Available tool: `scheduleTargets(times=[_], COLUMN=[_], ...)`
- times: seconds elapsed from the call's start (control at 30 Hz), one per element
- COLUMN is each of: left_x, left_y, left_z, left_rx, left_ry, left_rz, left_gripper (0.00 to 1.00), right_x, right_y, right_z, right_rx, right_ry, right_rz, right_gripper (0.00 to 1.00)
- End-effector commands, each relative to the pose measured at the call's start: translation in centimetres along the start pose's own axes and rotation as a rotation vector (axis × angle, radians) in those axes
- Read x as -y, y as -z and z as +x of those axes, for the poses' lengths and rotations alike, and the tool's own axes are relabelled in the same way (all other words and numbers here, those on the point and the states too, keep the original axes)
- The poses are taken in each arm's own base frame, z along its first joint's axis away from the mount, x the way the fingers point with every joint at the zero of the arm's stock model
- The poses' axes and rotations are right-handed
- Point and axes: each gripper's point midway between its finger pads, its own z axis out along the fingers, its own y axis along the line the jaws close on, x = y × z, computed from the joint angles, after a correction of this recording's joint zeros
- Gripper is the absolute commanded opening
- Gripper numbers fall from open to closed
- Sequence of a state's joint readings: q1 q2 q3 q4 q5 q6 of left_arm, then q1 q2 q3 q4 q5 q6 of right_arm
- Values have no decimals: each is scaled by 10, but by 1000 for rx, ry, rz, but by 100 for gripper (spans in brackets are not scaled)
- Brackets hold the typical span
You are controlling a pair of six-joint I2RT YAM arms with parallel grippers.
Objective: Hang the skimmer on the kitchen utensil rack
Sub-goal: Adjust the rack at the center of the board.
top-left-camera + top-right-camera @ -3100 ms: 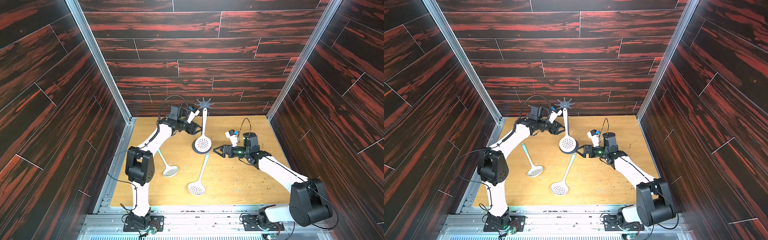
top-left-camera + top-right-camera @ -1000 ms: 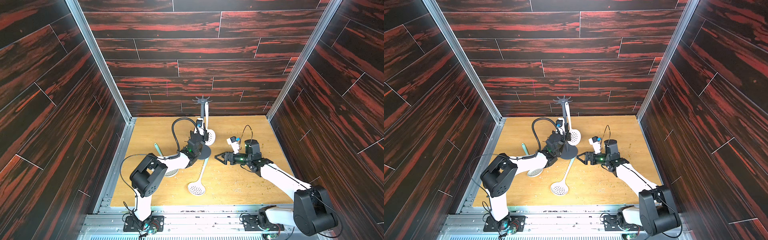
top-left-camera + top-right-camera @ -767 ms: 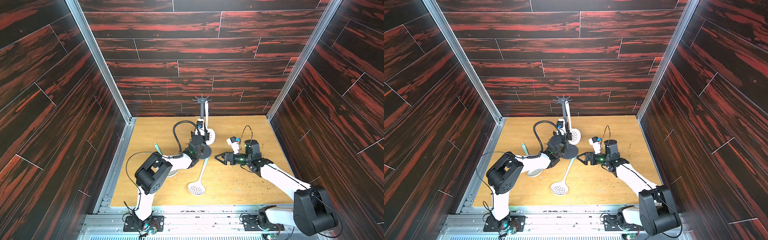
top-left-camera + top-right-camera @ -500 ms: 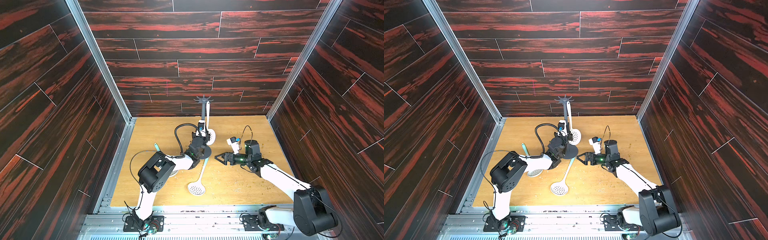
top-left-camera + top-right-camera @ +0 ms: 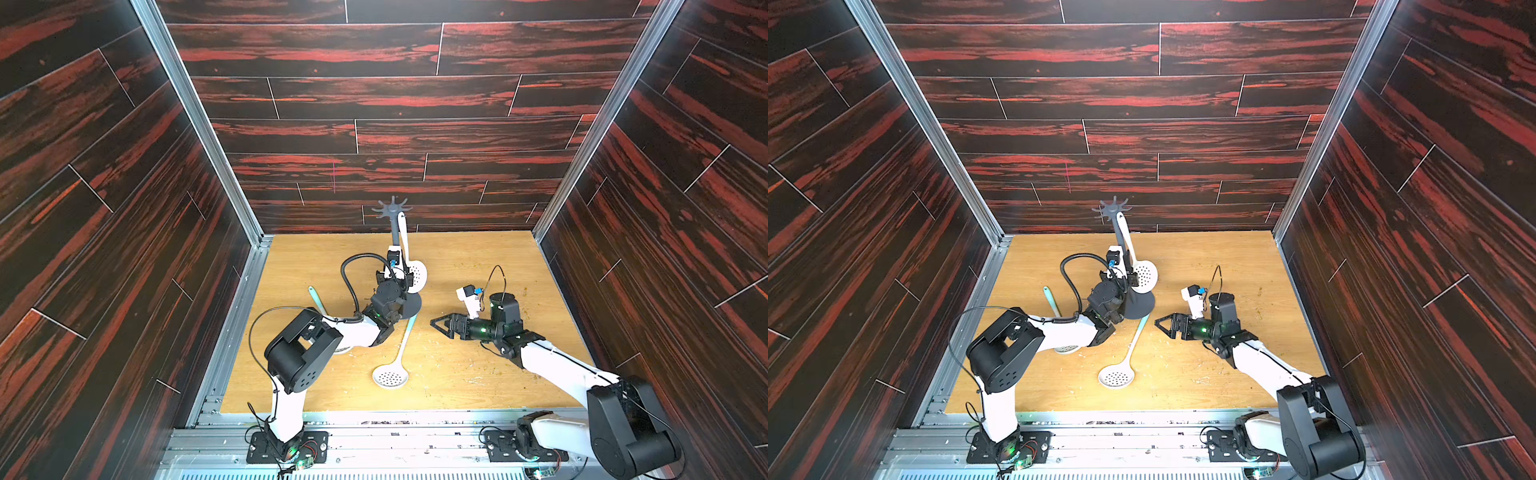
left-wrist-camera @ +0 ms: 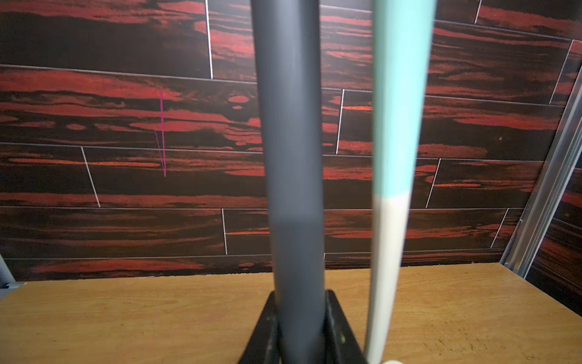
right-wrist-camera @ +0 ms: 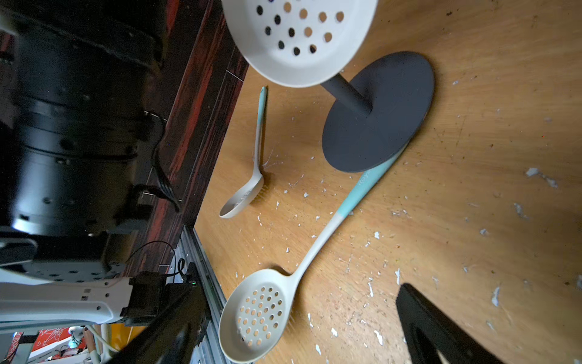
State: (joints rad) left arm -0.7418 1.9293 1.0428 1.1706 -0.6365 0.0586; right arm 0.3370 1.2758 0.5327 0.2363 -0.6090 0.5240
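L claw [image 6: 299,327] gripped rack [image 5: 392,207] at pole, low | R claw [image 5: 437,326] stood wide open, empty, near base | skimmer [image 5: 419,274] hung on top hook, bowl beside pole | 2nd skimmer [image 5: 390,376] + 3rd skimmer [image 5: 316,296] lay on counter [image 5: 478,257]

Left hand [image 6: 299,327] cam: rack pole [image 6: 293,157] close up, dark grey, upright, blurred. Black fingers [image 6: 267,331] sit tight against it on both sides, clamped. Skimmer handle [image 6: 396,126] runs just beside the pole, nearly parallel; one stretch teal, the rest cream. Can't tell if handle and pole touch. Behind: light wood surface [image 6: 126,315], dark red plank wall [image 6: 126,94] with a thin magenta line [image 6: 162,135], metal corner post [image 6: 548,195].
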Motion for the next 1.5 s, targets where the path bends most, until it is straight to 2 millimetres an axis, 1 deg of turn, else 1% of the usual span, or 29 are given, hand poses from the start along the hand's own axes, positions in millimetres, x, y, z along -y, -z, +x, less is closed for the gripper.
scheduleTargets(times=[0.0, 0.1, 0.13, 0.17, 0.2, 0.27, 0.33, 0.57, 0.77, 0.87, 1.13, 1.17, 1.3, 1.47], left_x=[-30, -25, -24, -23, -23, -24, -26, -22, -21, -24, -23, -22, -22, -25], left_y=[19, 21, 20, 20, 18, 14, 10, 1, -3, -6, -7, -8, -8, -8], left_z=[80, 77, 75, 74, 73, 70, 63, 43, 31, 23, 1, 0, 6, 14], left_rx=[-267, -277, -276, -275, -271, -265, -247, -204, -169, -149, -112, -110, -118, -132], left_ry=[-309, -303, -298, -298, -305, -321, -327, -365, -390, -386, -355, -355, -367, -349], left_rz=[-54, -20, -15, -12, -16, -44, -67, -73, -82, -121, -112, -113, -113, -134], left_gripper=[23, 26, 23, 10, 0, 0, 0, 0, 0, 0, 0, 0, 0, 0], right_x=[-5, -7, -8, -7, -8, -9, -10, -11, -11, -11, -9, -8, -7, -7], right_y=[-2, -5, -5, -6, -6, -7, -8, -13, -15, -16, -18, -19, -25, -40], right_z=[1, 6, 8, 9, 10, 11, 13, 20, 21, 21, 22, 22, 25, 34], right_rx=[25, 19, 18, 19, 22, 20, 16, -5, -10, -10, -15, -14, -18, -51], right_ry=[-30, -50, -55, -63, -69, -73, -71, -62, -66, -64, -68, -72, -84, -103], right_rz=[-18, -33, -40, -40, -46, -54, -54, -48, -48, -49, -45, -38, -33, -18], right_gripper=[98, 98, 98, 98, 98, 96, 96, 95, 94, 94, 93, 93, 93, 91])
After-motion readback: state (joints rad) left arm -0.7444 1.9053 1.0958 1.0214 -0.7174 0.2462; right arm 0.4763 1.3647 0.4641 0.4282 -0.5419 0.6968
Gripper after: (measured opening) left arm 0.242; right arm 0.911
